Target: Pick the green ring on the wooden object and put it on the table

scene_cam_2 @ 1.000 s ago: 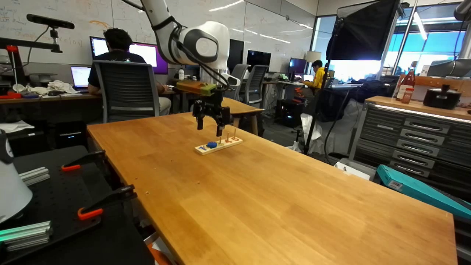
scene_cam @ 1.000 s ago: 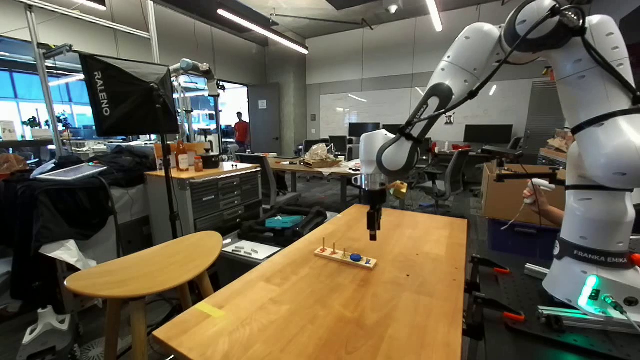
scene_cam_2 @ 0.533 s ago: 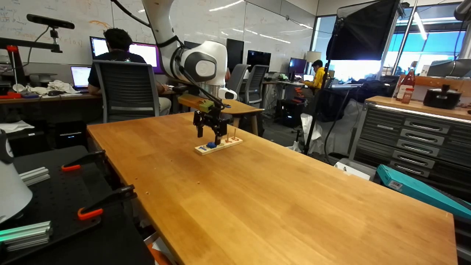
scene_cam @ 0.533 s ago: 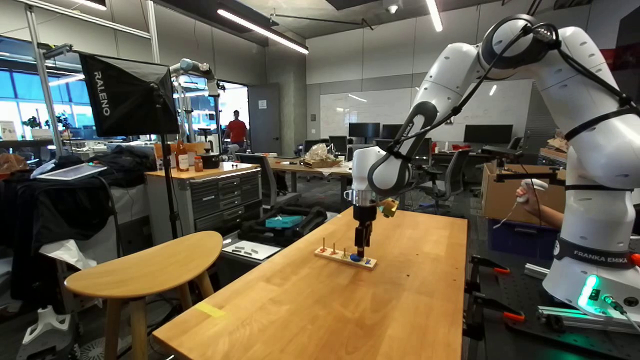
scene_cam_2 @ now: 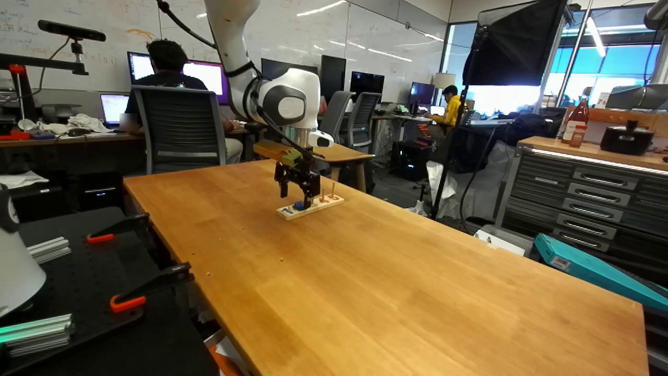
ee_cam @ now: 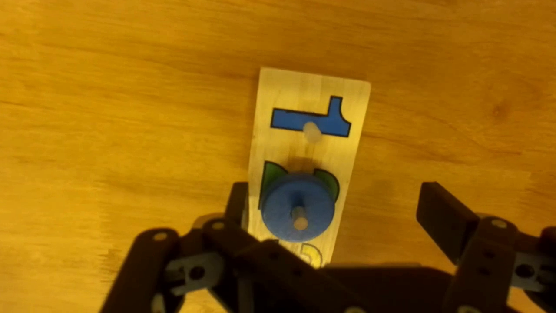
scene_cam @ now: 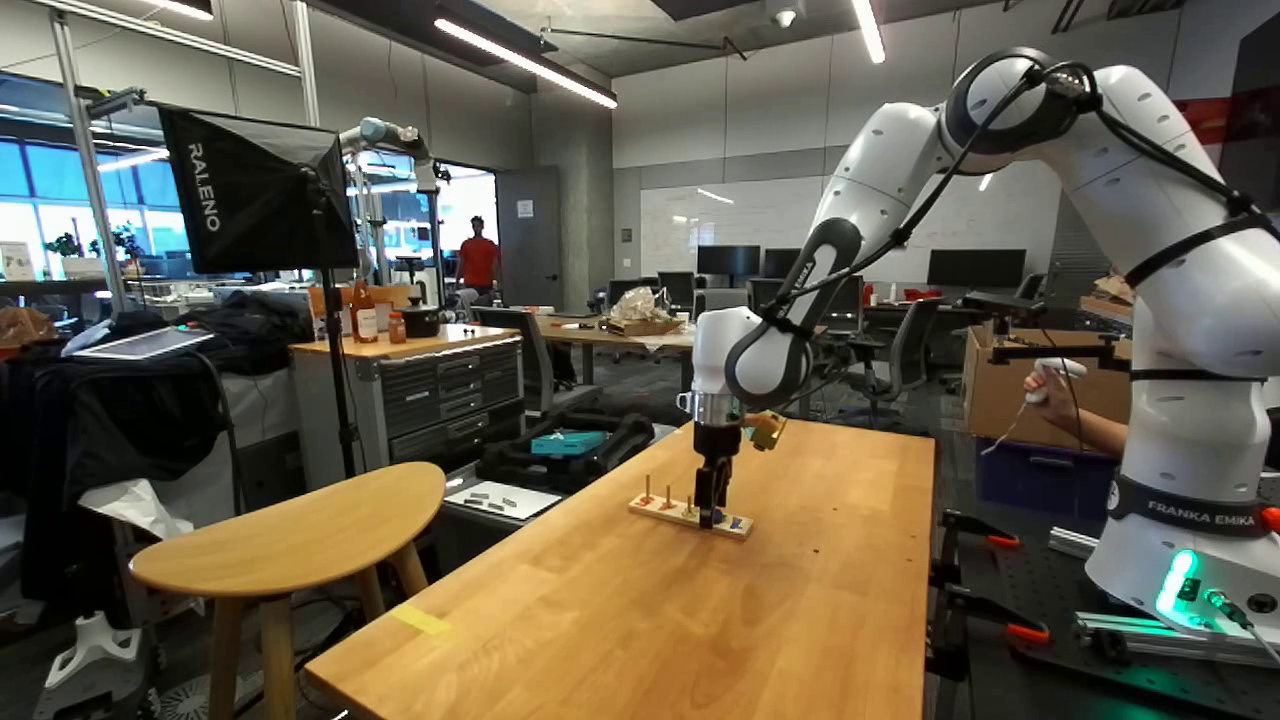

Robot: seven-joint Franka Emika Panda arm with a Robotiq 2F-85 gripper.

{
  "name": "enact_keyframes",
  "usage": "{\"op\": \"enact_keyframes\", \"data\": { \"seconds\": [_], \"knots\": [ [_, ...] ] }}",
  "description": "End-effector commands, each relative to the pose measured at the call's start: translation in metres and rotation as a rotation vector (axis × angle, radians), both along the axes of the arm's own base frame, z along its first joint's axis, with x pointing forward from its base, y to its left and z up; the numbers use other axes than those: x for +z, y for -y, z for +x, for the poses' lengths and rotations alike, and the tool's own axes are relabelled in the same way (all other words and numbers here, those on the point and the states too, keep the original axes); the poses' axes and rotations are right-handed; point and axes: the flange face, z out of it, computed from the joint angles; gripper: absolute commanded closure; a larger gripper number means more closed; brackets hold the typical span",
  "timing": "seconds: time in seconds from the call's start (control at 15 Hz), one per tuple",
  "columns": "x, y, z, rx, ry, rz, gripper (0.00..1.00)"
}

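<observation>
The claw [ee_cam: 336, 202] hung low, released, spread wide to either side of a blue ring [ee_cam: 280, 217]. The ring sat around a peg [ee_cam: 299, 223] on the wooden strip [ee_cam: 299, 87], partly covering a green marking [ee_cam: 328, 180]. The strip lay flat on the honey-coloured tabletop [scene_cam: 620, 620].

- Strip [ee_cam: 278, 148]: blue "1" [ee_cam: 295, 119]; green figure [ee_cam: 329, 183], partly covered by blue ring [ee_cam: 282, 213]; yellow mark [ee_cam: 313, 253], partly hidden, unreadable.
- Softbox [scene_cam: 260, 195]: "RALENO", white, running downward.
- Robot base [scene_cam: 1140, 555]: "FRANKA EMIKA", white on dark band [scene_cam: 1190, 507].
- Whiteboard [scene_cam_2: 104, 57]: handwriting [scene_cam_2: 140, 34], illegible.
</observation>
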Motion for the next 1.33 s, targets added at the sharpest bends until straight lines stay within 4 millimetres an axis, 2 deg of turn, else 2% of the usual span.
{"op": "enact_keyframes", "data": {
  "seconds": [0.0,0.07,0.13,0.4,0.53,0.6,0.73,0.87,0.93,1.0,1.07,1.27],
  "knots": [
    [-0.007,-0.008,0.013,-0.018,0.030,0.000,0.00],
    [-0.008,-0.010,0.013,-0.017,0.032,-0.001,0.08],
    [-0.009,-0.012,0.014,-0.015,0.036,-0.003,0.26],
    [-0.007,-0.015,0.016,-0.015,0.046,-0.001,0.58],
    [-0.004,-0.016,0.018,-0.017,0.049,-0.003,0.71],
    [-0.003,-0.015,0.019,-0.015,0.046,-0.006,0.24],
    [-0.002,-0.015,0.019,-0.016,0.047,-0.010,0.27],
    [-0.003,-0.015,0.019,-0.014,0.047,-0.012,0.12],
    [-0.003,-0.014,0.019,-0.013,0.044,-0.017,0.56],
    [-0.004,-0.014,0.019,-0.012,0.042,-0.019,0.51],
    [-0.004,-0.013,0.019,-0.013,0.041,-0.022,0.52],
    [0.000,-0.010,0.024,-0.021,0.047,-0.021,0.75]
  ]
}}
